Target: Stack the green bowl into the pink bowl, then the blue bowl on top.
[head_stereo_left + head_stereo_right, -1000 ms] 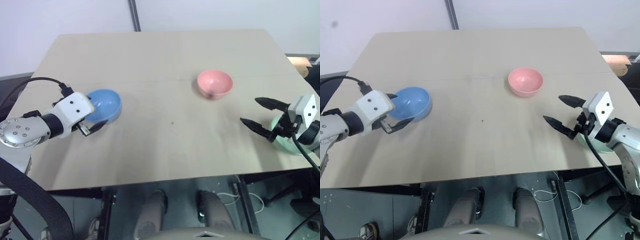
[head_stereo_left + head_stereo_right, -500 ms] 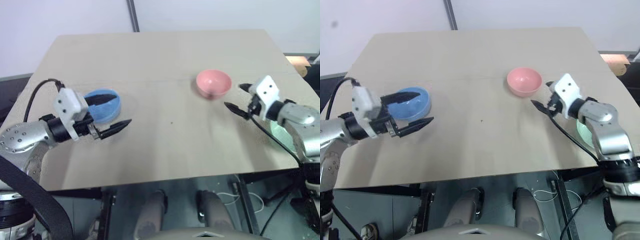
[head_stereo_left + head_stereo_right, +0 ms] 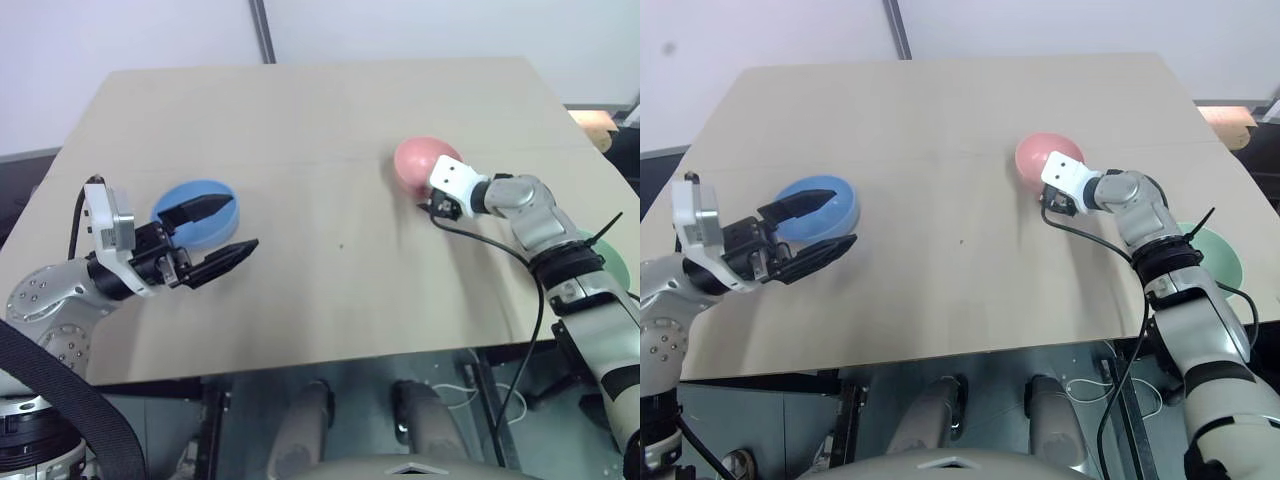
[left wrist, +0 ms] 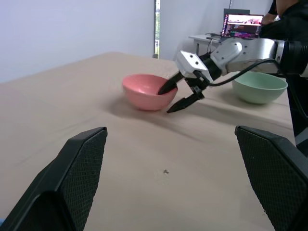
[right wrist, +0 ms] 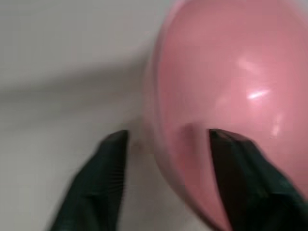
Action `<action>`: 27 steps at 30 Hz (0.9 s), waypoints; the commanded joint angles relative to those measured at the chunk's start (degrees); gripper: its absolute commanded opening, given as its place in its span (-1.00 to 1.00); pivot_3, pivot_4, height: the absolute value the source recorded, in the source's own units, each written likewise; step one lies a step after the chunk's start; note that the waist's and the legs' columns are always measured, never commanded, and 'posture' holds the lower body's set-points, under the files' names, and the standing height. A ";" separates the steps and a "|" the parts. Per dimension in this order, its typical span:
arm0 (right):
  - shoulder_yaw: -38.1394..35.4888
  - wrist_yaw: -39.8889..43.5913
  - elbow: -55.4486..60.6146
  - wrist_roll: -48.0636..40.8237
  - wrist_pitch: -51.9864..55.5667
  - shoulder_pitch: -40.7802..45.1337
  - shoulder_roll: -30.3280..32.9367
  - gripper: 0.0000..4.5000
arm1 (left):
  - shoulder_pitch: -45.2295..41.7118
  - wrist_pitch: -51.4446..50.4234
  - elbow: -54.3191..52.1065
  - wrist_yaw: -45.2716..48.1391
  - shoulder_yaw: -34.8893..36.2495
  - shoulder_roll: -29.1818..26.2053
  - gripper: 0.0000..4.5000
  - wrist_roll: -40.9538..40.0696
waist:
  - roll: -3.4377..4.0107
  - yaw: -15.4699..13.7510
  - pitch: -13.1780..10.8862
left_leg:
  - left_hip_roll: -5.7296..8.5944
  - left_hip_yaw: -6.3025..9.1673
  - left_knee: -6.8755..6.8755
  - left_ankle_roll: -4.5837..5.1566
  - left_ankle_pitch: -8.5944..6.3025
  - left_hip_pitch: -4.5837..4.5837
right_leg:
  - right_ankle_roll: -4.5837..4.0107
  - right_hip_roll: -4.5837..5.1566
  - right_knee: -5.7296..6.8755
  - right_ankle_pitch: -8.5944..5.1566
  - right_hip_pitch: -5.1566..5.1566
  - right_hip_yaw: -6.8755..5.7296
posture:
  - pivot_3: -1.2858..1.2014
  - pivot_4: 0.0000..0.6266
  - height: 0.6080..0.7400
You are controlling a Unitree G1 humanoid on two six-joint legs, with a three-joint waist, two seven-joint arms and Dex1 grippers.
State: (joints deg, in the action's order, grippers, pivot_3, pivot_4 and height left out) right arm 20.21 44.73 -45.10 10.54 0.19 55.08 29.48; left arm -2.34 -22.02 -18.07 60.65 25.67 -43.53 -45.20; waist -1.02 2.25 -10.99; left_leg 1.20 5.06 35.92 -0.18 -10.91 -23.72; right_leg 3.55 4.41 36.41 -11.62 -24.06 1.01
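At about two o'clock on the tan table (image 3: pixel 330 120), the pink bowl (image 3: pixel 418 160) sits with the right gripper (image 4: pixel 178 97) at its near rim. One black finger reaches inside the bowl, the other stands outside the wall, so the jaws straddle the rim; they are partly closed, but I cannot tell whether they already pinch the plastic. The green bowl (image 3: pixel 1212 252) rests behind that arm, at roughly four o'clock near the table's right edge, untouched and well apart from the pink one. At nine o'clock the blue bowl (image 3: pixel 203 208) sits open side up, and the left gripper (image 3: pixel 210 236) hovers just beside it with its fingers spread wide and nothing between them, one tip over the bowl's mouth, the other over bare table.

Judging by the task, the green bowl should go into the pink one first, yet the right arm works on the pink bowl. A thin rim pinch on smooth plastic looks prone to slipping or tipping the bowl if lifted quickly. Dragging it toward four o'clock could swing the elbow or the trailing cable (image 3: pixel 1095 238) into the green bowl and nudge it off the edge. If the left arm closes on the blue bowl now, the stacking order could be upset.
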 commanded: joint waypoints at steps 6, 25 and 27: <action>1.82 1.42 0.86 5.76 -14.42 2.70 0.60 -0.98 | 3.01 1.03 -5.05 -4.09 2.47 1.01 1.00 0.26 | 0.02 0.43 -0.01 | -0.06 -0.05 0.00 0.00 0.00 0.11 | 0.00 -0.08 0.14 -0.01 -0.01 0.08 | 0.03 -0.52 1.00; 10.68 13.34 43.76 7.41 2.44 -14.87 -3.98 -0.30 | 5.73 0.54 0.45 -2.98 4.53 -2.39 1.00 2.74 | 0.00 -0.03 0.01 | -0.32 0.03 0.31 -0.08 0.03 0.07 | 0.03 -0.30 0.34 -0.04 -0.08 0.05 | 0.03 -0.52 1.00; 8.86 10.90 44.45 8.84 2.36 -14.71 -3.38 0.23 | 5.72 0.53 0.04 -2.90 4.46 -2.35 1.00 2.68 | -0.01 -0.04 0.01 | -0.34 0.03 0.27 -0.09 0.03 0.06 | 0.02 -0.32 0.35 -0.04 -0.12 0.04 | 0.03 -0.52 1.00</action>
State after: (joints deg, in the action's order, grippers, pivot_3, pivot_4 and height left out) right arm 31.19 57.76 -2.17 18.27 2.37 39.18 25.55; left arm 3.82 -22.01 -16.73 57.50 29.15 -45.10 -42.29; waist -1.03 2.21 -10.98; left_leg 0.86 5.09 36.17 -0.29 -10.89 -23.68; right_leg 3.55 4.08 36.76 -11.65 -24.21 1.05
